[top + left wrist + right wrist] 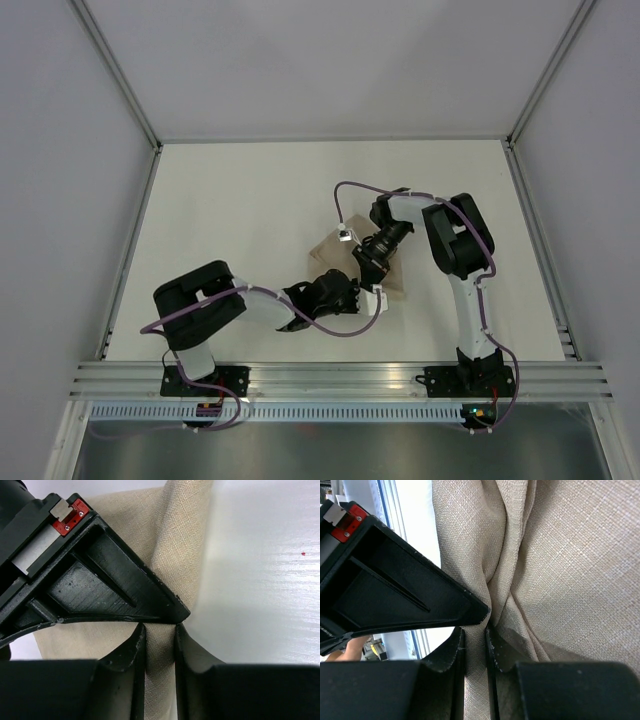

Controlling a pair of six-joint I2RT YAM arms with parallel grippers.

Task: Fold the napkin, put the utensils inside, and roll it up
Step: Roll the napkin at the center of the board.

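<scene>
The beige-tan napkin (330,248) lies near the table's middle, mostly hidden under both arms. My left gripper (352,292) is shut on a fold of the napkin (172,555), cloth pinched between its fingers (135,650). My right gripper (368,262) is shut on another bunched fold of the napkin (560,570), which hangs in creases from its fingers (454,652). The two grippers are close together over the cloth. The fork is not in view.
The white table (240,220) is bounded by grey side walls and a metal rail (340,380) at the near edge. A tiny red speck (303,553) marks the table to the right of the left gripper.
</scene>
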